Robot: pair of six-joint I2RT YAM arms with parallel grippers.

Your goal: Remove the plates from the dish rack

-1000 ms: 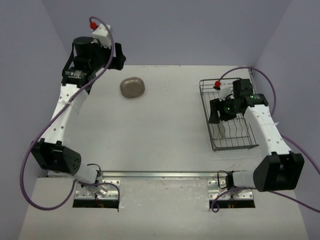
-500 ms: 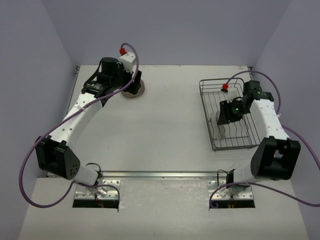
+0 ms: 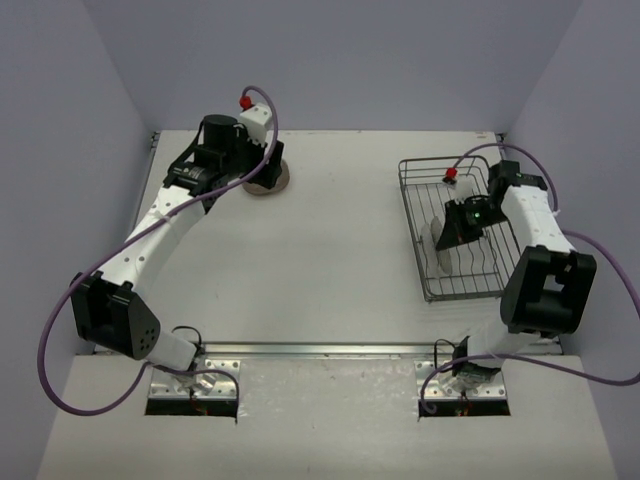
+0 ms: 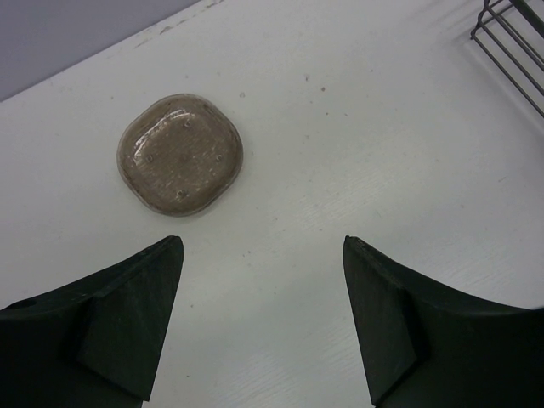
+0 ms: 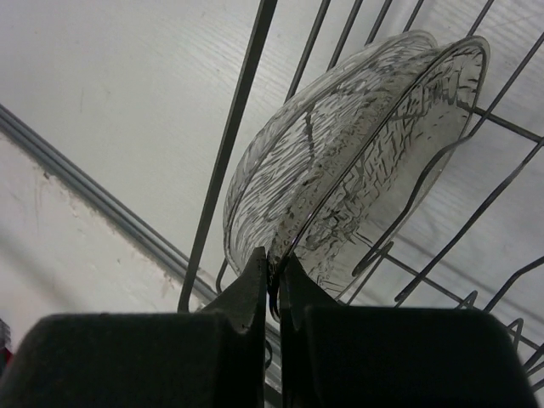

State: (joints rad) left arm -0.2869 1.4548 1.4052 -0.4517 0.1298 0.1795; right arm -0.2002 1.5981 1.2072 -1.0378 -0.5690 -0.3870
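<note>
because the clear plate [image 5: 340, 161] stands on edge in the dish rack [image 3: 410, 215] with the right gripper [image 5: 274, 274] pinching its rim, it should probably lift straight up.

Bright, even light; soft shadows

Arms: left arm [image 3: 150, 232] and right arm [image 3: 533, 222] have white links and black joint housings; row of small holes on left link. A purple cable [image 3: 43, 345] loops along each. red cap [image 3: 245, 101] at each wrist. green LED [image 3: 478, 211] lit, R wrist. left gripper [image 4: 263, 314], right gripper [image 5: 274, 285]: fingers matte black, wedge-shaped.
</note>
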